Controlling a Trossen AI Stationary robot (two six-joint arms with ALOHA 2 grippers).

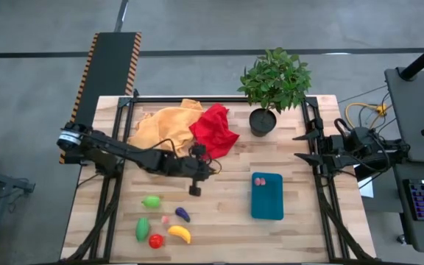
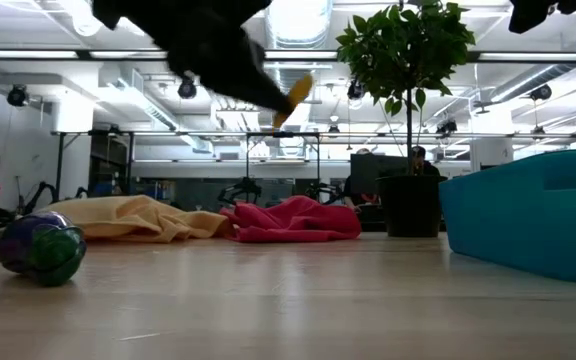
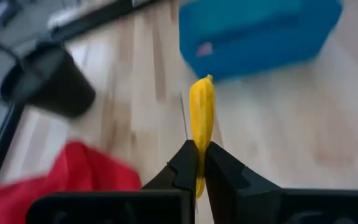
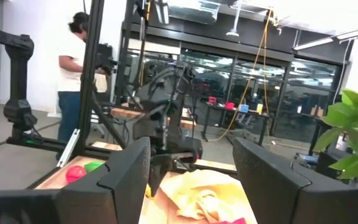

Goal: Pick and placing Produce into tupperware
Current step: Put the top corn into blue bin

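One teal plastic tupperware (image 1: 267, 199), shallow and round-cornered, sits on the wooden worktop (image 1: 300, 235) with two small pink bits (image 1: 259, 180) inside. Six loose produce pieces lie near the front left. Left hand (image 3: 199, 163), raised mid-worktop, is clamped on a smooth yellow chili pepper (image 3: 202, 118). Right hand (image 4: 191, 177) waits at the right edge, fingers spread wide, empty.

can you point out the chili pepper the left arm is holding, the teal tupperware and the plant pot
yellow chili pepper: left wrist view, on its middle, above the left end effector's shut fingers.
tupperware (image 1: 268, 206): high view, on its bare floor.
black pot (image 1: 262, 122): high view, on its rim.
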